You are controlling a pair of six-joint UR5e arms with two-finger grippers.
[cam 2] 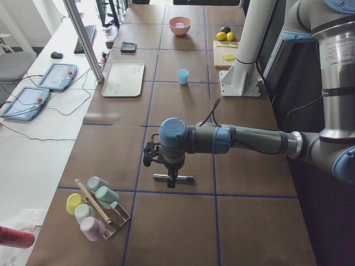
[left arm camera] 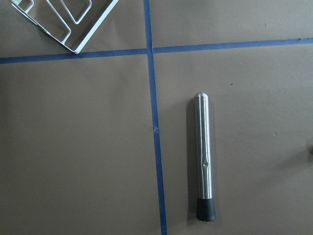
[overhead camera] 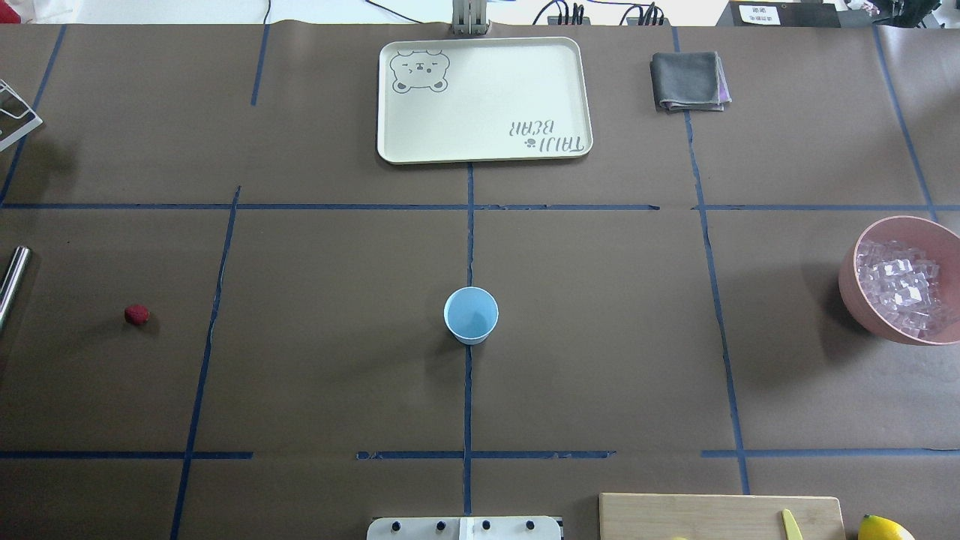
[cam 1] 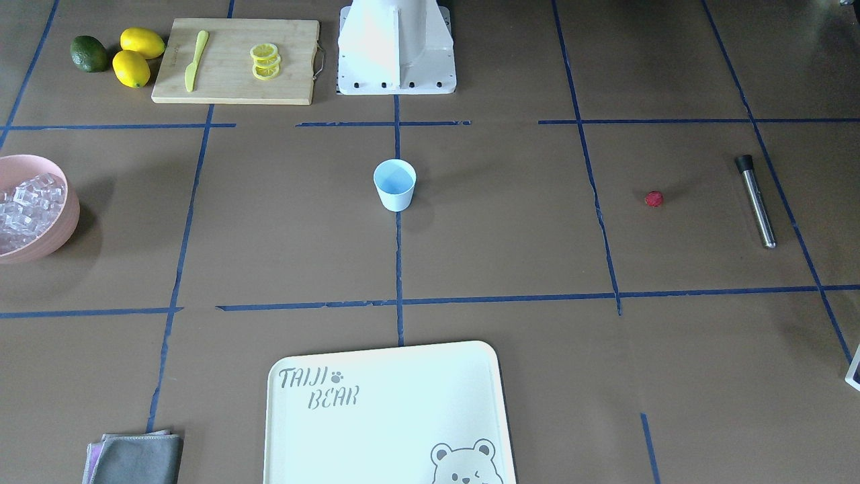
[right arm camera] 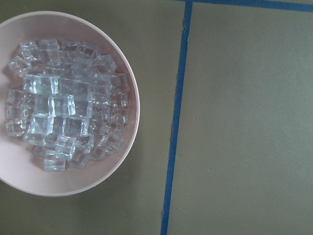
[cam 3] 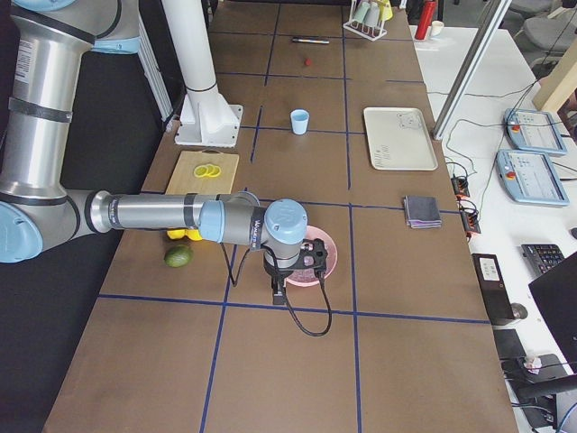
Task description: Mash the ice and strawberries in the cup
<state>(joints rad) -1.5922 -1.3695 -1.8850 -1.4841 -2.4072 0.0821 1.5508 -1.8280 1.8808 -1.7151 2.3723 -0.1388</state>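
The light-blue cup (overhead camera: pixel 471 315) stands upright and empty at the table's middle (cam 1: pixel 395 185). The red strawberry (overhead camera: pixel 136 314) lies alone on the table at the robot's left (cam 1: pixel 654 198). The ice (right arm camera: pixel 63 103) fills a pink bowl (overhead camera: pixel 851 289) at the robot's right (cam 1: pixel 27 205). A steel muddler (left arm camera: pixel 203 156) with a black tip lies near the strawberry (cam 1: pixel 756 202). My left gripper (cam 2: pixel 174 171) hangs above the muddler; I cannot tell if it is open or shut. My right gripper (cam 3: pixel 314 267) hangs over the bowl; I cannot tell its state either.
A cream bear tray (overhead camera: pixel 484 97) and a grey cloth (overhead camera: pixel 688 81) lie on the far side. A cutting board (cam 1: pixel 235 60) with a knife and lemon slices, two lemons (cam 1: pixel 138 57) and an avocado (cam 1: pixel 89 54) sit by the robot base (cam 1: pixel 396 47). A wire cup rack (cam 2: pixel 97 208) stands at the left end.
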